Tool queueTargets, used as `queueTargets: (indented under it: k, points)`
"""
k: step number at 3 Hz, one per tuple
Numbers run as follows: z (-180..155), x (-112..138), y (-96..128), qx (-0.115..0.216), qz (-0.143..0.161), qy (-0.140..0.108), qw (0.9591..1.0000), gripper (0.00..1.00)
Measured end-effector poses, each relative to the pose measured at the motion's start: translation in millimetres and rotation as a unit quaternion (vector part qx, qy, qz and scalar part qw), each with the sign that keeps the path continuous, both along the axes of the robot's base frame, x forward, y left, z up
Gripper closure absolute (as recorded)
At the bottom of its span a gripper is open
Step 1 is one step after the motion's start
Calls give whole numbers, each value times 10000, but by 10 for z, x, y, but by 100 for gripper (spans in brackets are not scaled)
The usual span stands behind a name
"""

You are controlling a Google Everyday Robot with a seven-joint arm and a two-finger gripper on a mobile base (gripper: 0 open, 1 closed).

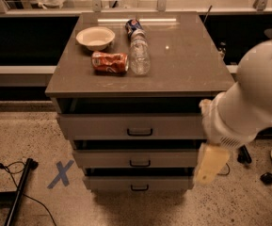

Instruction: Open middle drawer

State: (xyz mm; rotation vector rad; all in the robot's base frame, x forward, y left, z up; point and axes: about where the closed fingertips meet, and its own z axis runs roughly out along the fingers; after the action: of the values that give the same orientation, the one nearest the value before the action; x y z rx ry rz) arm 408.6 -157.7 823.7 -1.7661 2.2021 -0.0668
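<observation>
Cabinet top [187, 65] is laid with one bowl [95, 36], two cans [109, 62], one bottle [139, 58]; gripper [211, 166] is held beside middle drawer [135, 158], open and empty.

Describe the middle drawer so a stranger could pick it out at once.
Find the grey cabinet with three stacked drawers; the pincer hangs in front of its right edge. The middle drawer is the second tier, with a small black centre pull. Alike in look, the top drawer lies above it and the bottom drawer below it.
</observation>
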Motion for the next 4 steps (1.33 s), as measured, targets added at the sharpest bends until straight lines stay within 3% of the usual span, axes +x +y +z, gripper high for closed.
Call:
queueTargets:
  k: [1,2,3,4]
  points:
    - [-334,-79,41,11,-24,-7,10000,0]
    - [-365,-84,162,-90,159,80,9998,0]
    - [-772,-31,274,-341,383,199,9985,0]
    - [-1509,-145,230,-64,483,474,9977,0]
